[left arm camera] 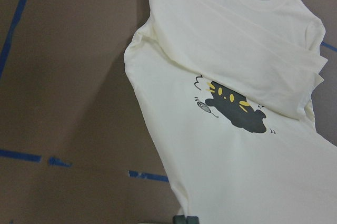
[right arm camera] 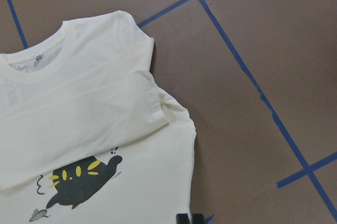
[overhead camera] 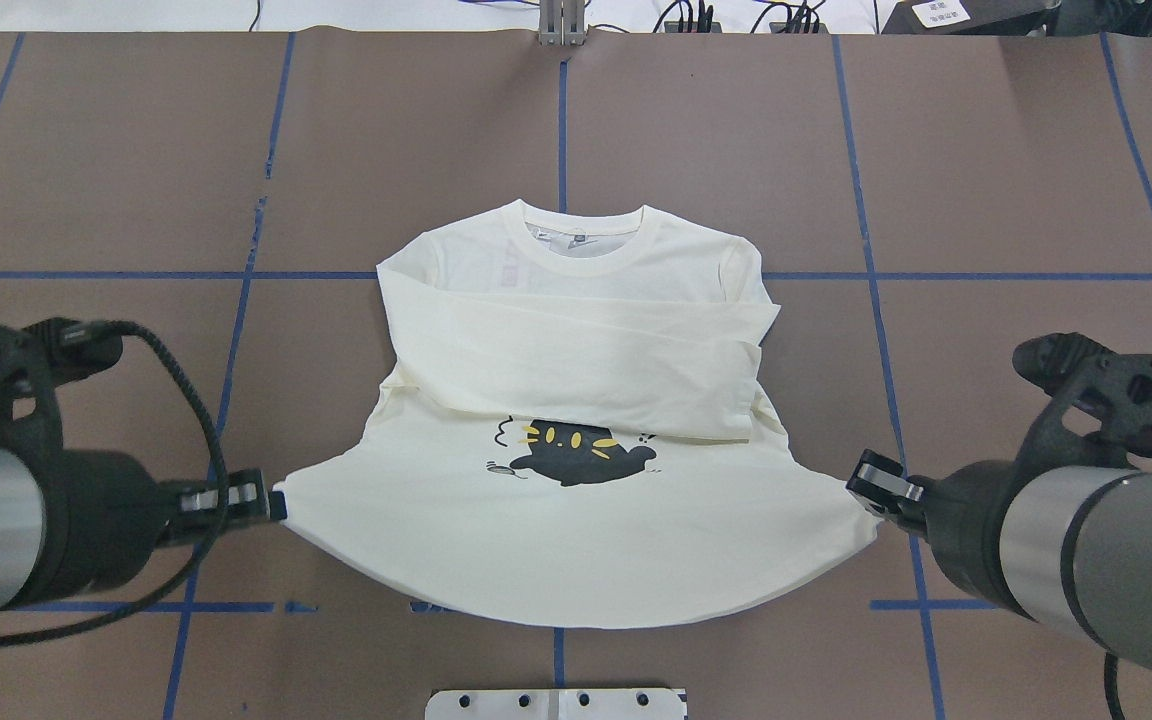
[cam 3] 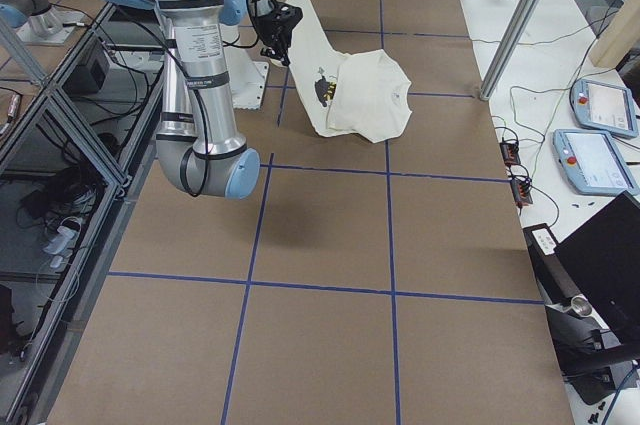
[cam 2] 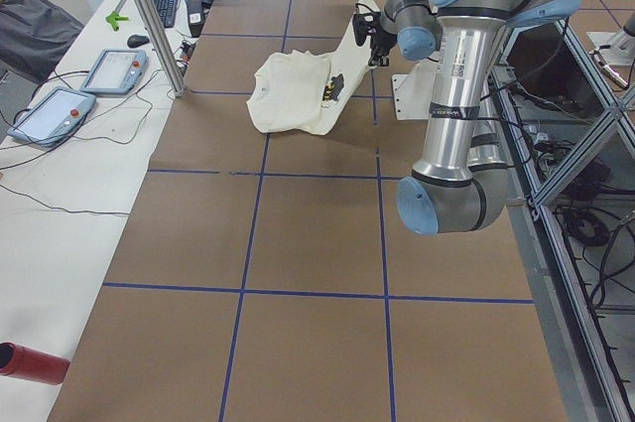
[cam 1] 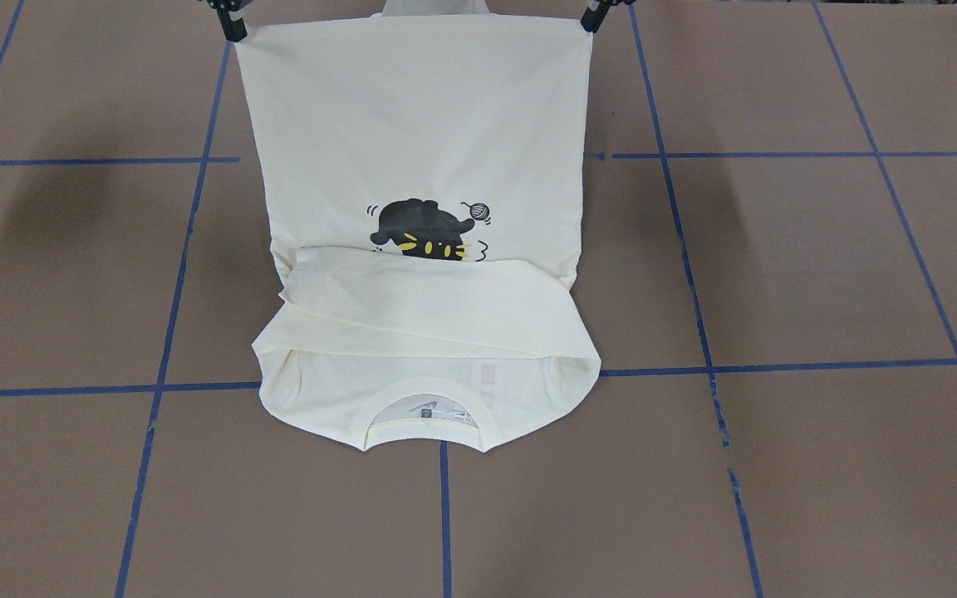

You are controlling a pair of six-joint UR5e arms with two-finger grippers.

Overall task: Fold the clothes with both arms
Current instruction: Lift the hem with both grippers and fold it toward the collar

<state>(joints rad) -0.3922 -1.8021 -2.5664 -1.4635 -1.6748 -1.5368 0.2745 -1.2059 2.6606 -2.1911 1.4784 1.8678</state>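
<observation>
Left gripper and right gripper pinch the hem

Each is closed on a bottom corner of the cream T-shirt, holding that end raised while the collar end lies on the brown table. Its sleeves are folded across the chest, covering part of the black cat graphic. Both wrist views show the fingertips at the bottom edge.

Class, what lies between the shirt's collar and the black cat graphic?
Folded sleeves cross the T-shirt there, between collar and cat graphic, overlapping the graphic's top edge; the overhead view shows it.
</observation>
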